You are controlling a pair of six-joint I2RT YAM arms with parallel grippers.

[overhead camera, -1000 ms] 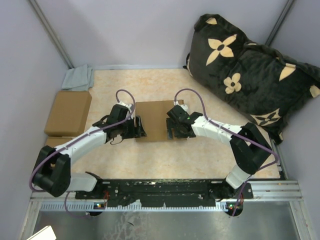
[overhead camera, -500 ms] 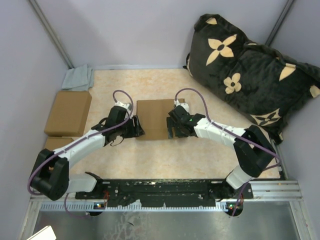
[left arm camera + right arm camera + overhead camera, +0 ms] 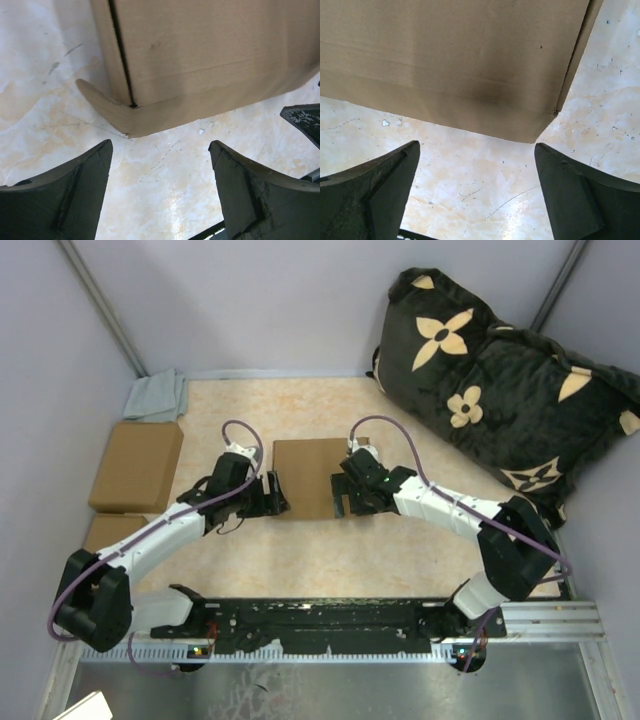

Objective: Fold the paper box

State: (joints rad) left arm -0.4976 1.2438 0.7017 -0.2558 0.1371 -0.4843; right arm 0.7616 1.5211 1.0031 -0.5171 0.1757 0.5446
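The paper box [image 3: 308, 478] stands folded up with its lid closed, a plain brown rectangle in the middle of the table. My left gripper [image 3: 274, 496] is open and empty just off its near left corner. In the left wrist view the box [image 3: 200, 50] fills the top, with a flap curling out at its corner, and the gripper [image 3: 161, 146] stands apart from it over bare table. My right gripper [image 3: 344, 502] is open and empty just off the near right corner. In the right wrist view the box [image 3: 455, 50] is ahead of the gripper [image 3: 477, 146], not touching.
Two smaller brown cardboard blocks [image 3: 137, 465] [image 3: 108, 530] lie at the left. A grey cloth [image 3: 157, 395] sits in the far left corner. A big dark flower-print pillow [image 3: 500, 390] fills the far right. Walls close in the table.
Both grippers have opened a little wider at the box's near corners. The left arm has swung slightly left and the box has shifted slightly away.
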